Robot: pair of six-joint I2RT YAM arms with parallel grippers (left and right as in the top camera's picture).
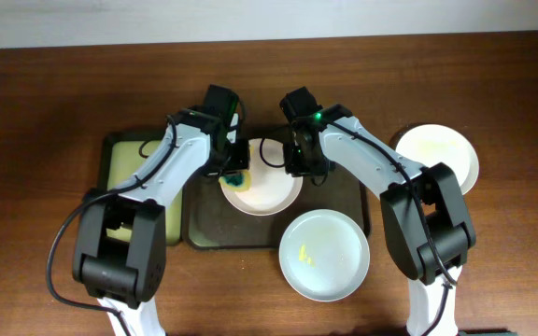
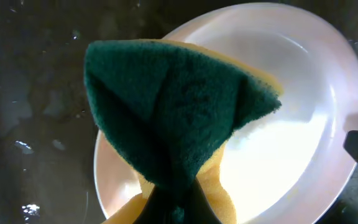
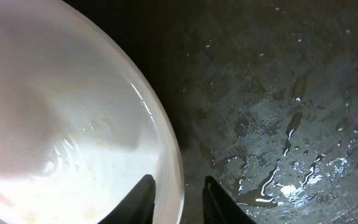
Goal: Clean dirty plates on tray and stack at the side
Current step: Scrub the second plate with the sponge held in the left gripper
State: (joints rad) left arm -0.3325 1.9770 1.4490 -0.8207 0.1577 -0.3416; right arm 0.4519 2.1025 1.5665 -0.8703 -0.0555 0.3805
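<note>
Item: cleaning of three round shallow white plates, in progress
- Plate under work (image 1: pixel 261 185): lies in the large dark brown rectangular tray (image 1: pixel 204 229), near its middle
- Left gripper (image 1: pixel 233 168): pinching a green-faced yellow sponge (image 2: pixel 179 118), which is pressed onto this plate's left side
- Right gripper (image 3: pixel 180 202): fingers straddle the plate's rim, one inside and one outside; whether they clamp it cannot be told
- Second plate (image 1: pixel 325 254): yellow smear in its middle, overlapping the tray's lower right corner; judged uncleaned
- Third plate (image 1: pixel 437 154): on the table to the right, well apart from the tray; looks done, so roughly one of three finished, and no stack yet
- Surface: brown wooden table (image 1: pixel 45 93); tray wet and streaky; small black tray with yellow lining (image 1: pixel 124 154) at left
- Room: pale wall (image 1: pixel 250 14) along the far edge
</note>
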